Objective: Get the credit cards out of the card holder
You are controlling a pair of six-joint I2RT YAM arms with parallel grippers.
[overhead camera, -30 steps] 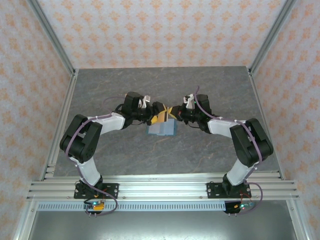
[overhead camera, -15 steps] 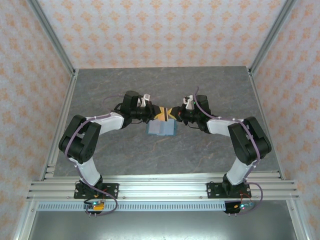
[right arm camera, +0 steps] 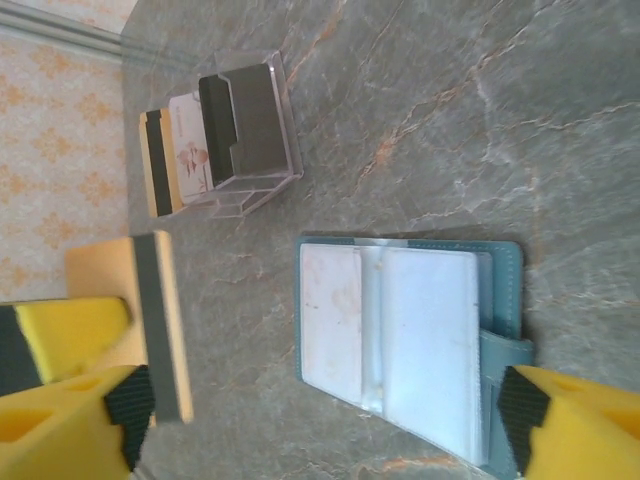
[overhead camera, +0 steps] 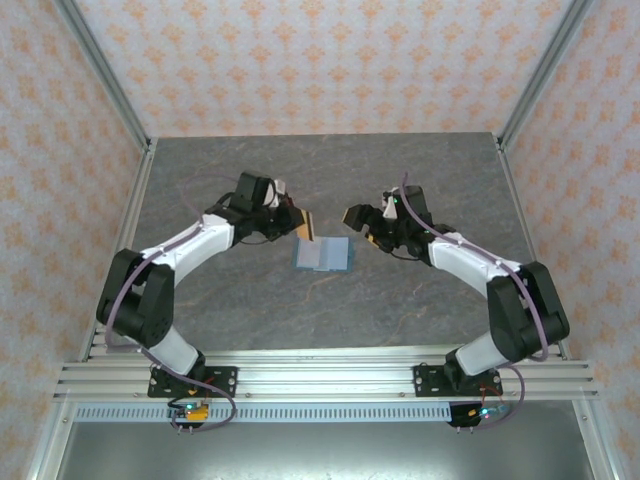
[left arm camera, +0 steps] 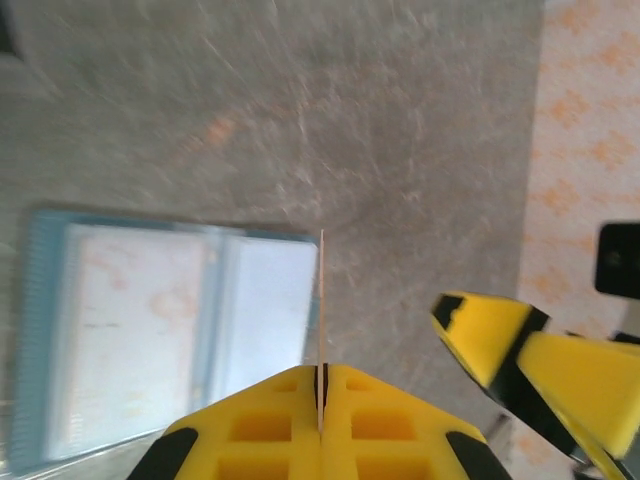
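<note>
The card holder (overhead camera: 323, 254) lies open on the table, a teal wallet with pale clear sleeves, also seen in the left wrist view (left arm camera: 150, 330) and the right wrist view (right arm camera: 410, 335). My left gripper (overhead camera: 298, 222) is shut on a brown card (overhead camera: 306, 225), held above the wallet's far left corner. That card stands edge-on between the left fingers (left arm camera: 321, 300) and shows a dark stripe (right arm camera: 155, 320). My right gripper (overhead camera: 355, 216) hovers open beyond the wallet's right side, with nothing between its fingers (right arm camera: 320, 440).
A clear plastic card stand (right arm camera: 235, 135) sits on the table beyond the wallet. It holds a brown striped card, a pale flowered card and a black one. Patterned walls and metal rails bound the grey marble table (overhead camera: 420, 170).
The grippers, which met over the wallet's far edge, have moved apart. The left one drew back to the left with the brown card. The right one backed away to the right.
</note>
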